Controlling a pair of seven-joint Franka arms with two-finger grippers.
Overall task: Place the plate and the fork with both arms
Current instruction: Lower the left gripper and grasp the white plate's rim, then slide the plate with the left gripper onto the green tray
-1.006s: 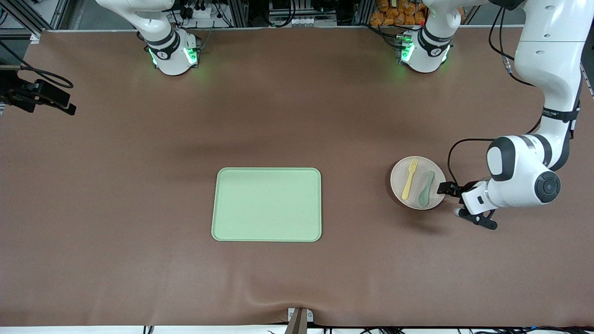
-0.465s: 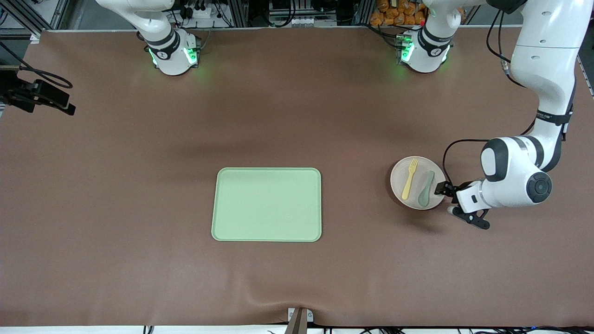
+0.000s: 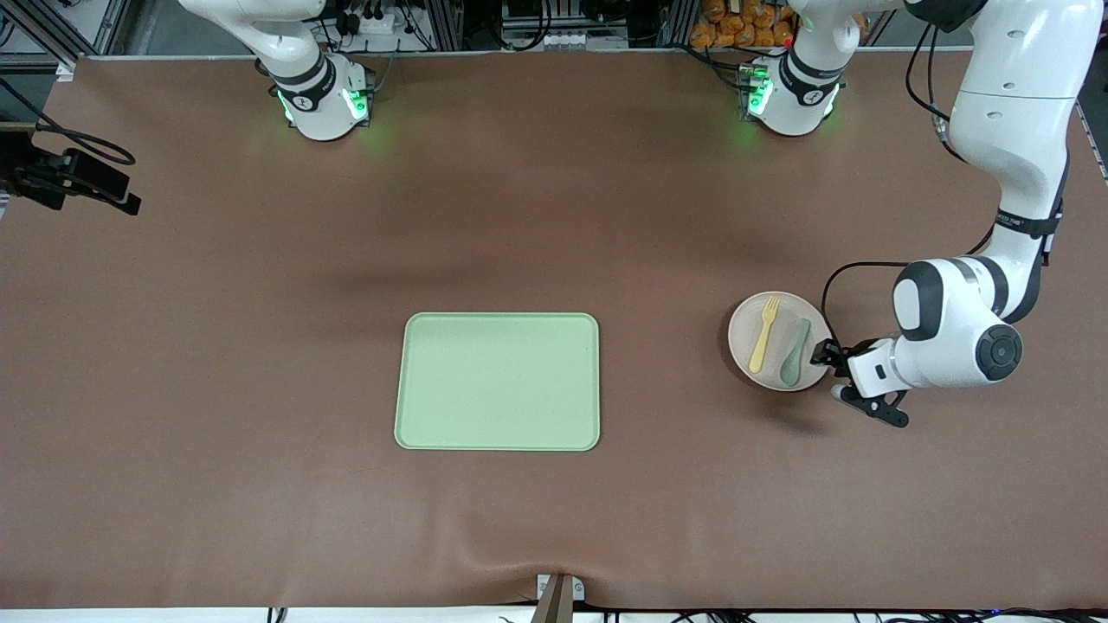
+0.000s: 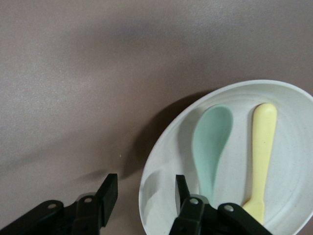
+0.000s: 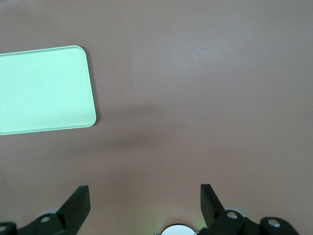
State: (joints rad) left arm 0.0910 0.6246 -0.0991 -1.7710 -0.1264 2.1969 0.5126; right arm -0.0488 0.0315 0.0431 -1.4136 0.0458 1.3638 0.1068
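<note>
The round beige plate [image 3: 746, 333] lies on the table toward the left arm's end. On it lie the pale-yellow fork [image 3: 763, 333] and a grey-green spoon [image 3: 794, 352] side by side. My left gripper [image 3: 828, 372] is open at the plate's edge. In the left wrist view my left gripper [image 4: 145, 185] straddles the plate's rim [image 4: 166, 147]: one finger stands over the plate, the other over the table. That view also shows the fork [image 4: 264, 147] and spoon [image 4: 210, 142]. My right gripper [image 5: 144, 193] is open and empty, high over bare table; the front view shows it at the left edge.
The light-green tray [image 3: 498, 381] lies mid-table, toward the right arm's end from the plate; its corner shows in the right wrist view [image 5: 44, 90]. Brown mat covers the table between tray and plate.
My left gripper has moved in toward the plate, and its fingers now straddle the rim. Plate, fork, spoon and tray have not moved.
</note>
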